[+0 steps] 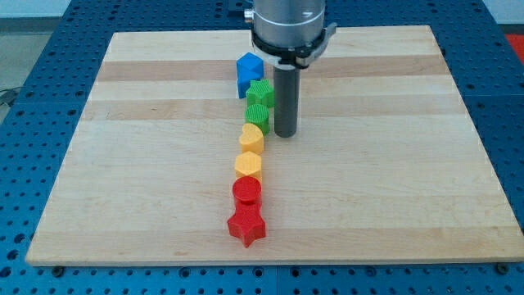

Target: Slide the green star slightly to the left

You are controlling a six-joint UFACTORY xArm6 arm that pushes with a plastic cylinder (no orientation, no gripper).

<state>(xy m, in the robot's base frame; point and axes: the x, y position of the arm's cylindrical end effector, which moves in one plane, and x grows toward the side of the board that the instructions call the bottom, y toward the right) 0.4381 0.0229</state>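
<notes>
Several blocks lie in a line down the middle of the wooden board (pixel 147 164). From the view's top: two blue blocks (pixel 248 70), a green block that looks like the star (pixel 261 92), a second green block (pixel 257 115), a yellow heart (pixel 251 138), a yellow hexagon (pixel 248 165), a red round block (pixel 246 192) and a red star (pixel 246 227). My tip (pixel 285 133) rests on the board just right of the two green blocks, level with the lower one and the yellow heart. A narrow gap shows between the rod and the green blocks.
The arm's grey mount (pixel 290 29) hangs over the board's top middle and hides what lies behind it. A blue perforated table (pixel 33 123) surrounds the board on all sides.
</notes>
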